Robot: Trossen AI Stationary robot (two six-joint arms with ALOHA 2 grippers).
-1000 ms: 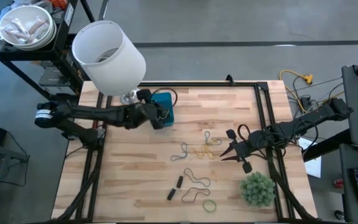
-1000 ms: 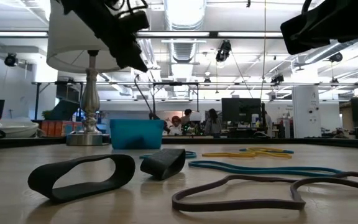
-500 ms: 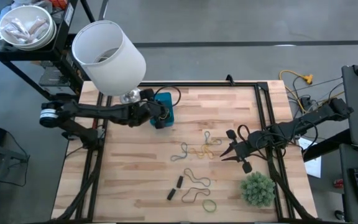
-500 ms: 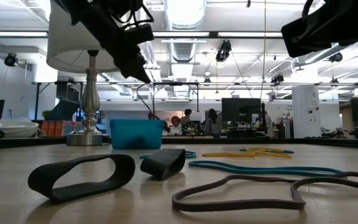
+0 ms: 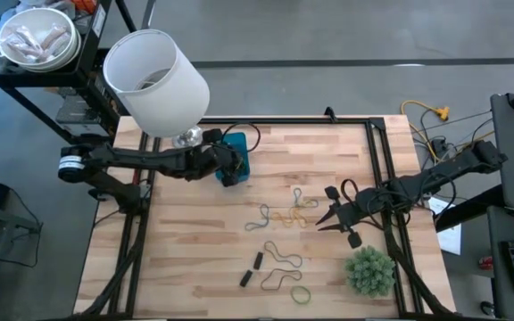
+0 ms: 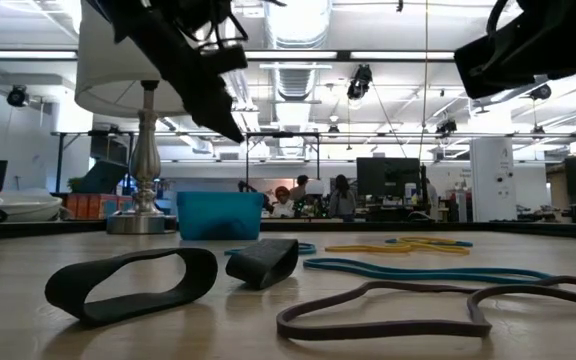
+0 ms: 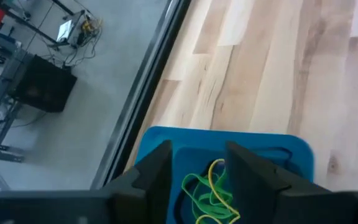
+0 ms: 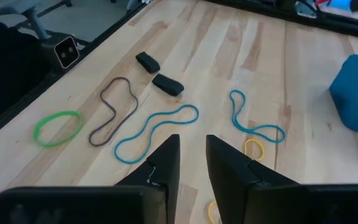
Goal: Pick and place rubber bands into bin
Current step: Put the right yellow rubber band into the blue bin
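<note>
The blue bin (image 5: pixel 239 152) stands on the table near its far left, beside the lamp base. Green and yellow rubber bands (image 7: pixel 209 194) lie inside it. My left gripper (image 7: pixel 197 167) hangs open just above the bin (image 7: pixel 229 140), touching nothing. Several more rubber bands (image 5: pixel 284 216) lie flat on the wood at the table's middle and near middle: teal (image 8: pixel 155 129), green (image 8: pixel 57 127), brown (image 8: pixel 113 111) and two black pieces (image 8: pixel 159 74). My right gripper (image 5: pixel 321 223) hovers to the right of them, narrowly open (image 8: pixel 191 154), with nothing between its fingers.
A white lamp shade (image 5: pixel 155 80) on a metal stand rises over the far left corner, close to my left arm. A bushy green plant (image 5: pixel 368 272) stands at the near right. A shelf with a bowl (image 5: pixel 36 40) is off the table's far left.
My left gripper has shifted a little over the bin, and its tip has dipped slightly lower toward it. The right arm and the bands on the table have stayed where they were.
</note>
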